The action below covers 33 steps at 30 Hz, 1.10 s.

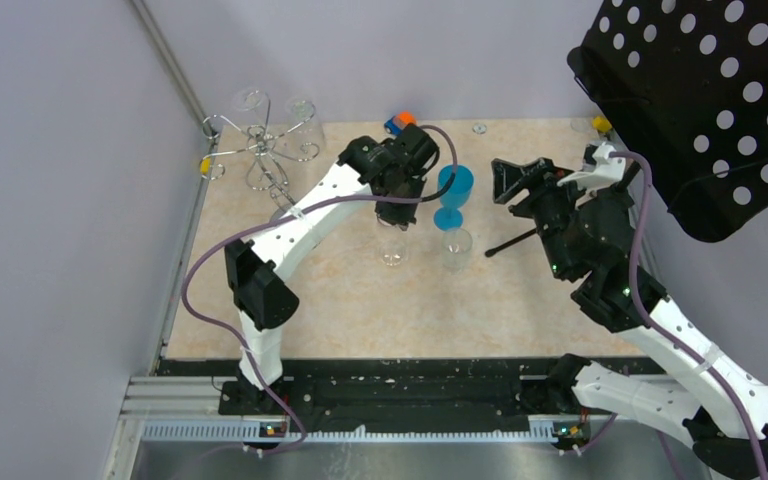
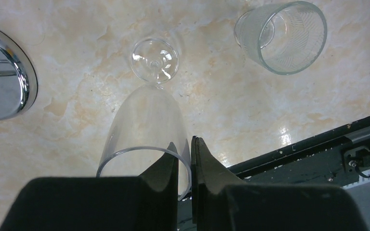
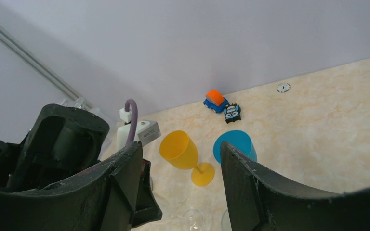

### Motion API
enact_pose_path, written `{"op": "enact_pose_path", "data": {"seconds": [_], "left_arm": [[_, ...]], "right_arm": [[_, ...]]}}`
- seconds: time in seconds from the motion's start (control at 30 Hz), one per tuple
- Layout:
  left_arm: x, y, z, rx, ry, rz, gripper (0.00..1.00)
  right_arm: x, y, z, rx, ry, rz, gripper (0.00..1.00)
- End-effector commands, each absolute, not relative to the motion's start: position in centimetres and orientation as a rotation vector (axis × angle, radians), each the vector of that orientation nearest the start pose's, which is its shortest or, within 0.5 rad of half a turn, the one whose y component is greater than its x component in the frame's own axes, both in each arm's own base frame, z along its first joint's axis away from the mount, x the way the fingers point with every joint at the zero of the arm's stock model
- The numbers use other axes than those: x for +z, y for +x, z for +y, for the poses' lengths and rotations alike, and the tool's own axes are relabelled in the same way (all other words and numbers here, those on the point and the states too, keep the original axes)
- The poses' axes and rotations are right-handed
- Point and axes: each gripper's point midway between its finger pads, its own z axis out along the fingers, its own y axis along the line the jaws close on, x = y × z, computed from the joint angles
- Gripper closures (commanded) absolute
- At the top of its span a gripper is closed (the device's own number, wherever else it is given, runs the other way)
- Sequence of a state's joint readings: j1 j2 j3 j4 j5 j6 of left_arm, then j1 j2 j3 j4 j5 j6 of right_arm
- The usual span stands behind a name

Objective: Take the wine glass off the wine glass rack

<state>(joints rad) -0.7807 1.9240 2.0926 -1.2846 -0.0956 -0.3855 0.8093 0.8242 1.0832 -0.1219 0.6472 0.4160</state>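
The chrome wine glass rack (image 1: 260,150) stands at the far left, with two clear glasses hanging from its hooks. Its mirrored base shows in the left wrist view (image 2: 0,72). My left gripper (image 1: 397,218) is away from the rack, mid-table, shut on the rim of a clear wine glass (image 1: 393,248). In the left wrist view one finger is inside the bowl and one outside (image 2: 183,142). The glass (image 2: 144,115) hangs upright, and its foot (image 2: 154,60) is low over the table. My right gripper (image 1: 505,182) is open and empty to the right; its own view (image 3: 183,192) shows the same.
A blue goblet (image 1: 453,188) and a clear tumbler (image 1: 457,246) stand just right of the held glass; the tumbler (image 2: 282,36) also shows in the left wrist view. A yellow goblet (image 3: 180,149) stands upright. A toy car (image 3: 215,100) sits by the back wall. A black perforated basket (image 1: 700,90) is at the far right.
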Motion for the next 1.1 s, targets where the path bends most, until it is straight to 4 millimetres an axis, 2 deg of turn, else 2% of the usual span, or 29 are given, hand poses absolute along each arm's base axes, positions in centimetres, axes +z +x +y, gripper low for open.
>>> {"op": "enact_pose_path", "data": {"seconds": [0.0,0.17,0.3,0.43,0.63,0.77,0.87,0.93,1.07], "left_arm": [[21.7,30.5,-30.1,-0.244,0.511,2.625,1.0],[21.1,30.6,-30.0,-0.231,0.506,2.633,1.0],[20.5,30.5,-29.8,-0.218,0.505,2.648,0.92],[20.2,30.5,-29.7,-0.206,0.489,2.658,0.91],[20.7,30.6,-29.4,-0.201,0.474,2.644,0.74],[22.8,30.7,-29.0,-0.22,0.448,2.595,0.59],[25.1,30.7,-28.4,-0.254,0.425,2.547,0.48],[27.1,30.6,-27.9,-0.291,0.416,2.5,0.43],[32.4,30.6,-26.7,-0.421,0.377,2.375,0.34]], "right_arm": [[43.3,26.0,13.8,0.554,0.284,1.436,0.39],[43.3,25.9,13.9,0.57,0.289,1.438,0.39],[43.1,25.9,14.1,0.577,0.29,1.443,0.39],[43.1,25.9,14.0,0.581,0.294,1.443,0.39],[43.1,25.9,14.2,0.591,0.294,1.445,0.39],[43.2,25.9,14.4,0.6,0.292,1.441,0.39],[43.3,25.8,14.5,0.61,0.288,1.439,0.39],[43.4,25.8,14.5,0.613,0.289,1.437,0.39],[43.5,25.8,14.7,0.622,0.285,1.436,0.38]]}}
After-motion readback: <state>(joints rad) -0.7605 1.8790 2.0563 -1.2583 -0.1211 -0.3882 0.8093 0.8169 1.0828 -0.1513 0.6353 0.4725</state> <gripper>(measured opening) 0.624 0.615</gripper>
